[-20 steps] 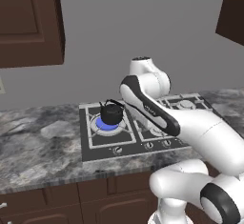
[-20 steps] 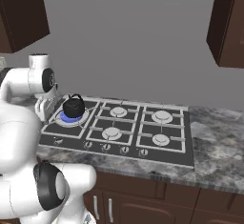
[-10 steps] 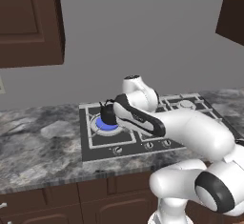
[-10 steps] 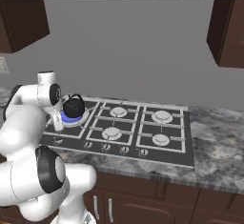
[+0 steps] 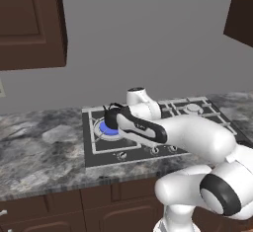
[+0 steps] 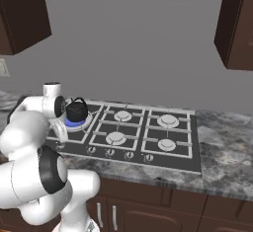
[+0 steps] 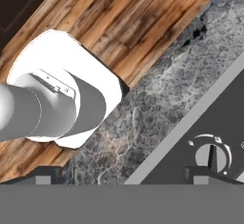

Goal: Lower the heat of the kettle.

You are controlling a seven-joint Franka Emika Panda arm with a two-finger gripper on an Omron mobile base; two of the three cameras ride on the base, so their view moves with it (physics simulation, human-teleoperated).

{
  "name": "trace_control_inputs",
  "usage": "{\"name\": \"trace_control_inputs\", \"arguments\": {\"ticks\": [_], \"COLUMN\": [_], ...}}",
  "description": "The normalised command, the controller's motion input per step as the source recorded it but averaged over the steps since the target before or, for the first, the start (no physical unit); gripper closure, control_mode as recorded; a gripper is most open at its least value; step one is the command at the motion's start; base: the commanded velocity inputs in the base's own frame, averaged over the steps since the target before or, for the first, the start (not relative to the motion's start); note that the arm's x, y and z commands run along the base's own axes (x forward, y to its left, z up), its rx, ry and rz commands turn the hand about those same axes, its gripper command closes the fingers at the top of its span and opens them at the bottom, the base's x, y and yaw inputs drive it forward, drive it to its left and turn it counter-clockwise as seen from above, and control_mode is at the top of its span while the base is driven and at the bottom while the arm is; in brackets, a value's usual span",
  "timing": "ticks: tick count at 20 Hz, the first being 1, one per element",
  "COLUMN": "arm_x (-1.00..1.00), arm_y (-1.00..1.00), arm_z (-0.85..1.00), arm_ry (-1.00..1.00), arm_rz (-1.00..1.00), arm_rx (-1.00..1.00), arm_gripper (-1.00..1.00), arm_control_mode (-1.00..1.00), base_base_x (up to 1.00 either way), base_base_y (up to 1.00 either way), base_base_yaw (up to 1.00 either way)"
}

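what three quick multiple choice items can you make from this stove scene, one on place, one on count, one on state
1. Where does the kettle sit?
A. left burner
B. front right burner
C. counter

2. How many burners does the stove have?
A. four
B. five
C. six

3. What state is the burner under the kettle in?
A. unlit
B. lit blue
C. covered by a pan

Key: 1 A, the right base view shows it at the stove's left end. 2 B, one on the left and two pairs beside it. 3 B, a blue flame rings its base.

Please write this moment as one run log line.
phase: reaching stove knob | small squat black kettle on lit burner | blue flame ring burning | gripper not yet on knob
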Motion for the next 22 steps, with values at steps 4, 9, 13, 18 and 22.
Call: {"name": "trace_control_inputs", "arguments": {"ticks": [4, 9, 13, 18, 22], "arm_x": [0.15, 0.16, 0.19, 0.22, 0.17], "arm_y": [0.12, 0.04, 0.12, 0.23, 0.16], "arm_z": [-0.31, -0.29, -0.24, -0.14, -0.13], "arm_ry": [0.00, -0.03, 0.00, 0.00, 0.00], "arm_rz": [0.00, 0.01, 0.00, 0.00, 0.00], "arm_rx": [0.08, 0.01, 0.00, 0.00, 0.00], "arm_gripper": [-1.00, -1.00, -1.00, -1.00, -1.00], "arm_control_mode": [-1.00, -1.00, -1.00, -1.00, -1.00], "base_base_x": [0.00, 0.00, 0.00, 0.00, 0.00], "base_base_y": [0.00, 0.00, 0.00, 0.00, 0.00], "base_base_yaw": [0.00, 0.00, 0.00, 0.00, 0.00]}}
